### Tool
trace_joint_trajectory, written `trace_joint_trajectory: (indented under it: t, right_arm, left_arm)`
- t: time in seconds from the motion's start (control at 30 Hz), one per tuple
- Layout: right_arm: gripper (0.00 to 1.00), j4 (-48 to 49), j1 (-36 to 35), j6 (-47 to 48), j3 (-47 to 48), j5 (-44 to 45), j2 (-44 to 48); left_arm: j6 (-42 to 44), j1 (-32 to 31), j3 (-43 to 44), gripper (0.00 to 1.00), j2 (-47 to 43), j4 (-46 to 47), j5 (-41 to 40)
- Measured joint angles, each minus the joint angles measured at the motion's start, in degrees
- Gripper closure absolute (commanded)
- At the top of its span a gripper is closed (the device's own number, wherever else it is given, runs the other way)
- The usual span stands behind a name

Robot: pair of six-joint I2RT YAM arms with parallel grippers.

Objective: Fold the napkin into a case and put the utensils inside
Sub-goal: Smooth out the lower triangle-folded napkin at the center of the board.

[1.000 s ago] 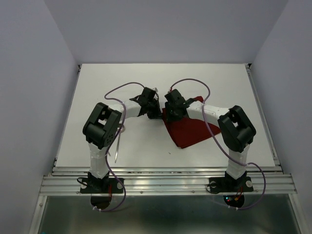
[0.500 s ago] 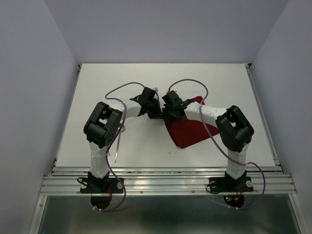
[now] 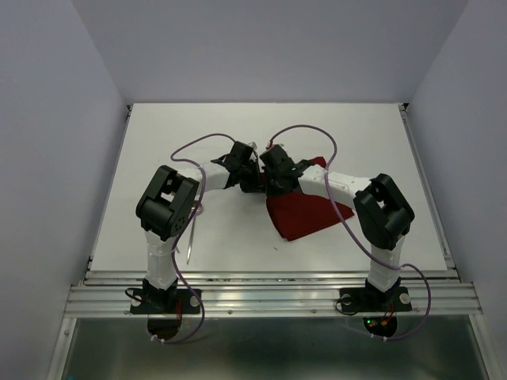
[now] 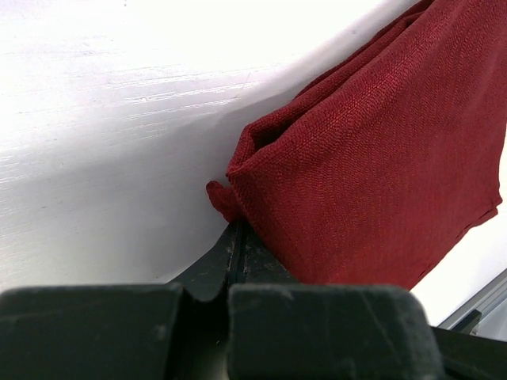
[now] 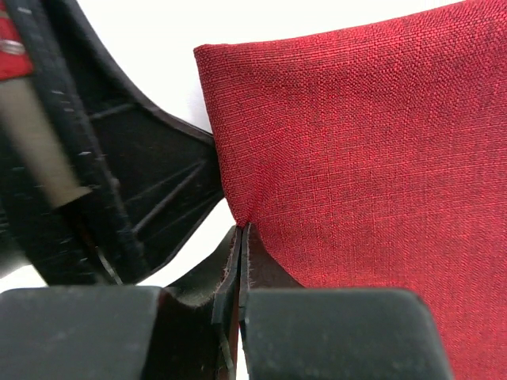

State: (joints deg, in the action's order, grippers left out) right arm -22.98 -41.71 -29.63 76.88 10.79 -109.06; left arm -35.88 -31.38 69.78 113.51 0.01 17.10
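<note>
The dark red napkin (image 3: 307,209) lies folded on the white table (image 3: 238,134), right of centre. My left gripper (image 3: 255,184) and right gripper (image 3: 272,185) meet at its far left edge. In the left wrist view the jaws (image 4: 236,228) are shut on a corner of the napkin (image 4: 372,158). In the right wrist view the jaws (image 5: 242,231) are shut on the napkin's edge (image 5: 372,142), with the left gripper's black body (image 5: 119,182) close beside. A thin silver spoon (image 3: 191,240) lies by the left arm, its bowl partly hidden behind it.
The metal rail (image 3: 269,289) runs along the table's near edge. Purple cables (image 3: 305,133) loop over both arms. Grey walls enclose the table on three sides.
The left gripper has stayed pinched on the napkin, and the right gripper has closed on it. The right gripper has shifted slightly left and away, and the napkin's left edge has drawn in with it.
</note>
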Motion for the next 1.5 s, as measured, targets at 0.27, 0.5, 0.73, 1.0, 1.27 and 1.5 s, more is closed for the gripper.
trace_joint_trajectory:
  t: [0.27,0.5,0.73,1.0,1.27,1.5]
  right_arm:
    - [0.99,-0.63,-0.59,0.02,1.38,0.00,0.07]
    - [0.99,-0.57,-0.87,0.00,1.55,-0.70,-0.09]
    - [0.99,0.63,-1.18,-0.22,1.92,-2.27,-3.52]
    - [0.96,1.20,-1.25,-0.70,1.92,-2.89,-4.66]
    - [0.57,1.27,-1.42,-1.81,1.88,-2.58,-3.96]
    - [0.55,1.57,-1.51,-2.16,-3.63,-0.13,6.25]
  left_arm:
    - [0.00,0.07,0.00,1.00,0.00,0.02,-0.04]
    - [-0.02,0.37,0.00,1.00,0.00,0.07,-0.20]
    - [-0.20,0.76,-0.02,1.00,-0.09,0.00,-0.87]
    - [-0.31,1.75,-1.18,1.00,-2.99,-3.17,-4.68]
    - [-0.61,2.27,-2.71,0.86,-7.65,-5.11,-7.56]
    - [-2.05,2.80,-5.81,0.46,-10.78,-5.25,-7.78]
